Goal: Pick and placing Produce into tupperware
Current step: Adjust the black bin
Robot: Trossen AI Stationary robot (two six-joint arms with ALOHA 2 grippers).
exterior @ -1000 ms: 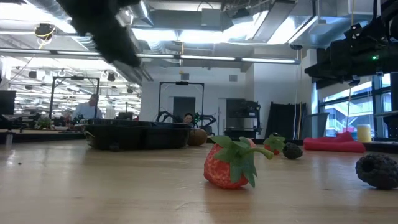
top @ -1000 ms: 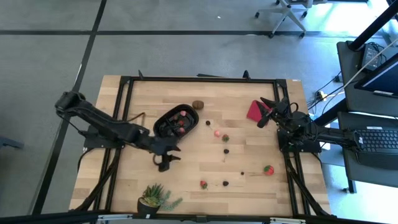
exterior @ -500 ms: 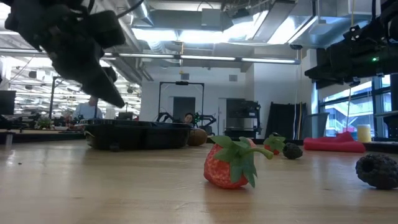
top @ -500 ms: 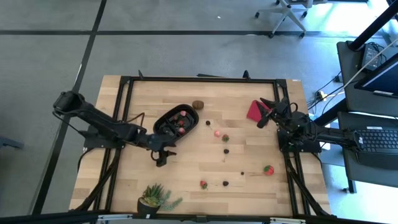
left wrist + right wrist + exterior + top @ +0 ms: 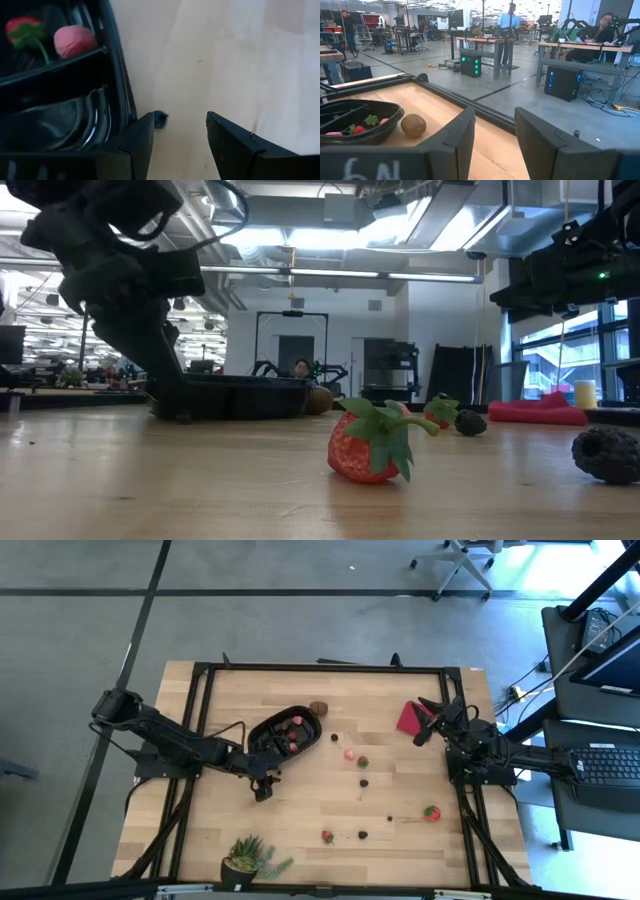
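From above, my left tool hangs low over the desk, just off the near end of the tupperware. A few red pieces already lie in the tray. Much is left: the brown round piece sits just beyond the tray's far end, and red pieces and dark berries are scattered on my tool's right, well apart from it, such as the strawberry and the one with a green top. I judge the job to be under half done. The tray's long axis runs diagonally, from beside my tool away toward the brown piece. My right tool waits near the flat red square.

From desk height, the left tool stands against the tray's end, while a strawberry lies in the foreground, green top turned toward the camera.

Past my left wrist, the fingers stand spread with nothing between them, and a tiny dark bit lies just ahead by the tray wall. Two red pieces rest in a compartment.

Past my right wrist, the fingers stand parted and hold nothing; the tray and brown piece lie ahead.
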